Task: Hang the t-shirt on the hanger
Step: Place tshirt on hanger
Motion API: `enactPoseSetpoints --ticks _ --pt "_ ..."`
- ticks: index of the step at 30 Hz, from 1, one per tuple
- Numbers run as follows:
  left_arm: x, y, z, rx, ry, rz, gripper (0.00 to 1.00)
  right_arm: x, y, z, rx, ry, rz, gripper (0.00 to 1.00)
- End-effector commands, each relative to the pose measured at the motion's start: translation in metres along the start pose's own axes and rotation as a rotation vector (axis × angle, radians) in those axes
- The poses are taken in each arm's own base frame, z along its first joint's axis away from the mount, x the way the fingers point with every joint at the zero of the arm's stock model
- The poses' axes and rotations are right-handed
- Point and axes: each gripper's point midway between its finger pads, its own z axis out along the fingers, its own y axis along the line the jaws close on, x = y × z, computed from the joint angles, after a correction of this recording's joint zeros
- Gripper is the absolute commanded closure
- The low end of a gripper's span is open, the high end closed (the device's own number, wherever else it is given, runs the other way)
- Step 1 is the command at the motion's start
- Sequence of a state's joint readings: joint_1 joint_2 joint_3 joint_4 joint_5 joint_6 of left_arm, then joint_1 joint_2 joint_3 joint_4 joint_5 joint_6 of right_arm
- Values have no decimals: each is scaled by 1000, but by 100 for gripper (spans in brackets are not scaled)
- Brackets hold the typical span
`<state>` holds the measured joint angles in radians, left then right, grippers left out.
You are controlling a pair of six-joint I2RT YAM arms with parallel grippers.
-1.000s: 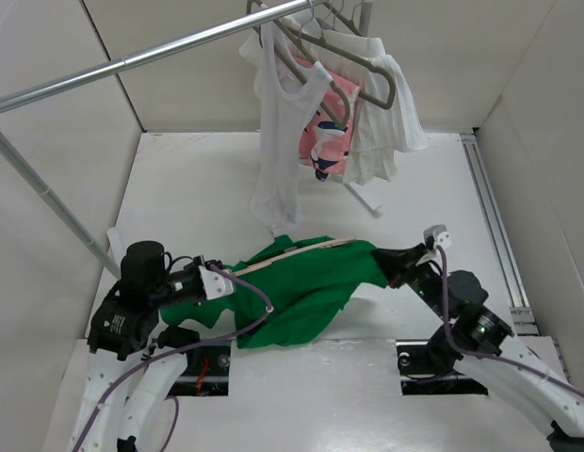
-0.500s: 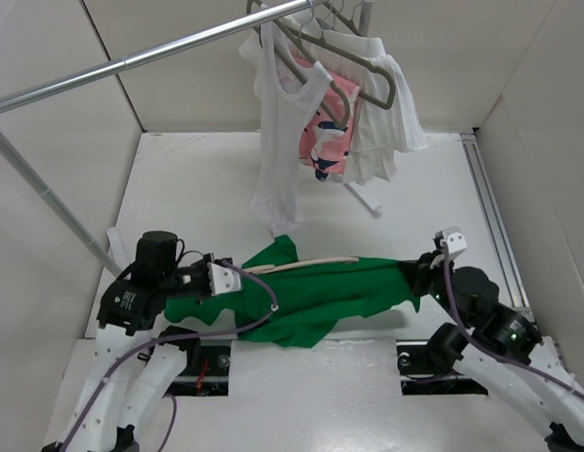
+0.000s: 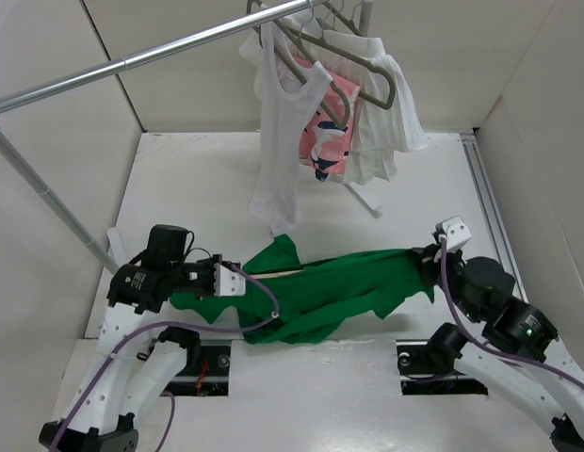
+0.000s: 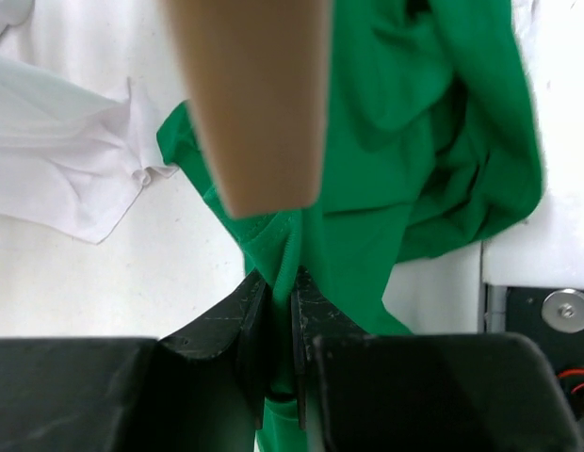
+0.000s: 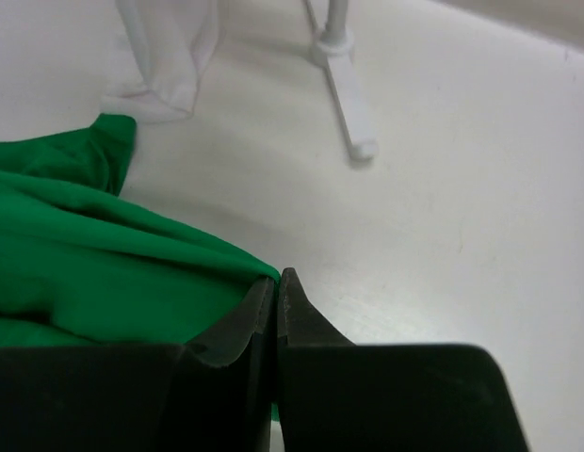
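Top external view, listed left to right.

Metal rail [image 3: 132,59]: slanted across the upper left.

Left gripper [image 3: 221,280]: sat at the left end of the t-shirt [image 3: 330,282]. Left wrist view showed both fingers [image 4: 235,325] pinched together with a fold of green fabric caught between them.

Hanger [image 4: 254,104]: one beige arm ran close past the left wrist camera. Its blunt end lay over the shirt just ahead of the fingers. From above it was partly in view against the green fabric.

T-shirt: was drawn out sideways between both grippers over the near part of the table [image 3: 198,179]. The middle sagged and loose folds trailed toward the arm bases.

White tank top [image 3: 278,141], pink patterned garment [image 3: 325,141], grey hangers [image 3: 363,80]: hung at the back. The tank top's hem was just beyond the shirt's upper corner.

Right gripper [image 3: 426,266]: sat at the shirt's right end. Right wrist view showed the fingertips closed tight on a green edge. The rack foot [image 5: 344,89] lay on the table beyond.
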<state>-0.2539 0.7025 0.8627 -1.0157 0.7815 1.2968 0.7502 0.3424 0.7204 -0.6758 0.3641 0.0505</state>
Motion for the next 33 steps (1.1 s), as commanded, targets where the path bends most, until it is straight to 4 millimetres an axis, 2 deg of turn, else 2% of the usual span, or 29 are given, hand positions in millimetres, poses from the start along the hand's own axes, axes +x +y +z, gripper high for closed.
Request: enactPoseSetpoints --ticks 1,2,3,4,5,6,7,8,9,10,11,13,15,16,17,19,20,21,22,23,24,25,27,28,29,30,33 --pt "34 -6 -6 27 169 19 100 -76 -14 -7 45 -205 -175 100" --pt "38 -3 -3 25 178 19 100 -84 5 -3 -57 -235 -216 100" --pt "38 -1 -3 18 176 25 100 -95 17 -2 -113 -270 -245 100" --pt "34 0 -2 13 159 17 100 -101 32 8 -176 -283 -279 100" --pt "32 4 1 8 142 13 100 -102 44 12 -238 -294 -327 100" --pt "26 4 3 8 107 6 100 -102 65 13 -349 -309 -351 100" --pt "20 8 3 -1 89 -24 100 -103 75 16 -390 -322 -354 100" --pt "14 12 2 -13 69 -28 100 -91 82 23 -427 -300 -361 100" --pt "4 16 1 -31 31 -52 100 -82 88 25 -454 -288 -366 100" --pt "1 19 2 -37 16 -43 100 -82 88 26 -454 -288 -366 100" --pt "-6 21 -1 -56 -8 -60 100 -71 88 26 -459 -266 -356 100" --pt "-16 23 -1 -68 -57 -60 100 -60 81 28 -426 -241 -344 100" --pt "-24 26 -4 -85 -82 -77 100 -38 74 32 -395 -162 -305 100" --pt "-28 31 -6 -103 -91 -72 100 -27 75 34 -399 -128 -299 95" --pt "-29 30 -6 -99 -99 -72 100 -22 74 37 -392 -105 -293 74" --pt "-33 33 -6 -100 -111 -78 100 -7 81 39 -433 -68 -288 50" --pt "-36 35 -6 -102 -124 -70 100 -8 92 37 -492 -76 -287 34" --pt "-38 37 -8 -109 -127 -62 100 -17 99 35 -527 -117 -284 30" --pt "-41 36 -8 -102 -139 -61 100 -17 110 34 -593 -128 -305 22" --pt "-42 35 -8 -97 -148 -51 100 -25 110 35 -591 -152 -320 22" --pt "-42 35 -8 -97 -148 -51 100 -31 116 32 -627 -168 -337 12" --pt "-45 37 -10 -104 -150 -36 100 -50 117 31 -632 -200 -357 9" --pt "-43 35 -9 -95 -145 -31 100 -71 116 30 -624 -236 -426 6" --pt "-43 35 -9 -97 -144 -11 100 -77 117 29 -637 -234 -454 0" --pt "-44 32 -9 -84 -148 -20 100 -100 120 32 -647 -264 -510 0" --pt "-44 32 -9 -83 -148 -20 100 -106 126 34 -675 -267 -535 1" --pt "-49 30 -10 -79 -173 -11 100 -107 152 53 -758 -237 -626 4"
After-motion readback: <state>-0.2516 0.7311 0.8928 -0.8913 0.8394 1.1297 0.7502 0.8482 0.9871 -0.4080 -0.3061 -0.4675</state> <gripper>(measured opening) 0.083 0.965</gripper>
